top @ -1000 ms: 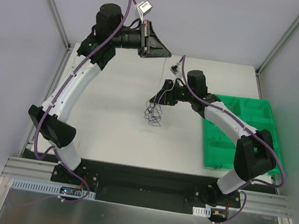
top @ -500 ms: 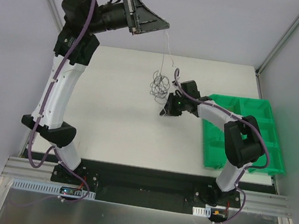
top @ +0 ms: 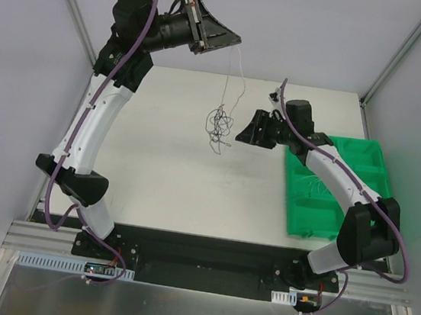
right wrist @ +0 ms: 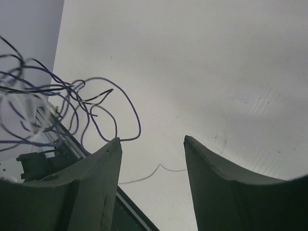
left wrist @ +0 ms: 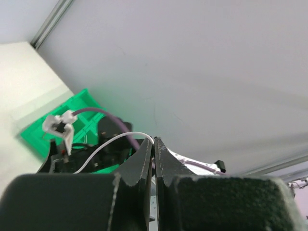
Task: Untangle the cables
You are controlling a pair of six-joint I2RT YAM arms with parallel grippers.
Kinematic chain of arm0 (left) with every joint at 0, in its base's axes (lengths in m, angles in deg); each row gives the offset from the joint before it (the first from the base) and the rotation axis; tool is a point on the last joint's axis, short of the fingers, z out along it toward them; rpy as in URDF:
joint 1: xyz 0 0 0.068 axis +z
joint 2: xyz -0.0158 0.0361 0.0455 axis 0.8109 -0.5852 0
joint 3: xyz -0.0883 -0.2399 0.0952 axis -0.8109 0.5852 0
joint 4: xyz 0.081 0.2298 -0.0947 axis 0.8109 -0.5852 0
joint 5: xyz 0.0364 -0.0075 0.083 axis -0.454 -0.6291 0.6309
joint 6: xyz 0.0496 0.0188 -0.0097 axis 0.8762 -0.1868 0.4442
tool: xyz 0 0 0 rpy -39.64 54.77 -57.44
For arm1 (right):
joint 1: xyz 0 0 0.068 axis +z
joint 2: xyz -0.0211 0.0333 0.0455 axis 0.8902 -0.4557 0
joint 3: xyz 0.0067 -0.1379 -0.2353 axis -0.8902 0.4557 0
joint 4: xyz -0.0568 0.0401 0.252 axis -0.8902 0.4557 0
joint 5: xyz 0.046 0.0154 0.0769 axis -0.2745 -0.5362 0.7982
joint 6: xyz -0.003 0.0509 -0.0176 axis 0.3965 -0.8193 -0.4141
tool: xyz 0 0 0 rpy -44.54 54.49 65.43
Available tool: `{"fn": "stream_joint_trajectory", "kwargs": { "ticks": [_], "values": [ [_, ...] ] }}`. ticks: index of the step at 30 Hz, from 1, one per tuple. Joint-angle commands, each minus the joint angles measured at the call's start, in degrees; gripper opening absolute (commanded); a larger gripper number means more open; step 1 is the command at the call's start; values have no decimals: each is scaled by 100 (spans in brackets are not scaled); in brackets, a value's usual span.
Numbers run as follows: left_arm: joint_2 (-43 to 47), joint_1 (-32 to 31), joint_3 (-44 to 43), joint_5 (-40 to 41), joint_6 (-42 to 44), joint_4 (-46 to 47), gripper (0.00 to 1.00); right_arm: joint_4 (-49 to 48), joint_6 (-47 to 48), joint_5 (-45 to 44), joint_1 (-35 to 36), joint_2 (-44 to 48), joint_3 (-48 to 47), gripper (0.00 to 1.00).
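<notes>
The cables form a small loopy knot of dark wires (top: 218,125) hanging in the air above the white table (top: 155,174). A whitish strand (top: 230,75) runs up from the knot to my left gripper (top: 238,42), held high at the back. In the left wrist view that gripper (left wrist: 154,141) is shut on the white strand (left wrist: 103,146). My right gripper (top: 237,137) is just right of the knot and open. In the right wrist view the knot (right wrist: 53,103) hangs left of the right gripper (right wrist: 152,140), and one loop touches the left finger's tip. Nothing sits between its fingers.
A green compartment tray (top: 364,157) stands at the table's right edge, under the right arm; it also shows in the left wrist view (left wrist: 79,103). A thin pale strand (right wrist: 154,172) lies on the table beyond the right fingers. Grey walls enclose the table.
The left gripper rose, lifting the knot higher by the strand. The right gripper shut close to the knot, then moved right and opened.
</notes>
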Motion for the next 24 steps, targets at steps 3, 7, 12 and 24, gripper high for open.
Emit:
{"fn": "stream_joint_trajectory", "kwargs": {
  "ticks": [3, 7, 12, 24],
  "values": [
    [171, 15, 1018, 23, -56, 168, 0, 444, 373, -21, -35, 330, 49, 61],
    [514, 6, 2134, 23, 14, 185, 0, 409, 382, 146, -27, 444, 101, 61],
    [813, 6, 3330, -161, -30, 168, 0, 540, 373, -108, -105, 418, 207, 58],
    [1744, 23, 5169, -109, 84, 124, 0, 841, 111, -84, -238, -275, -662, 56]
  ]
}}
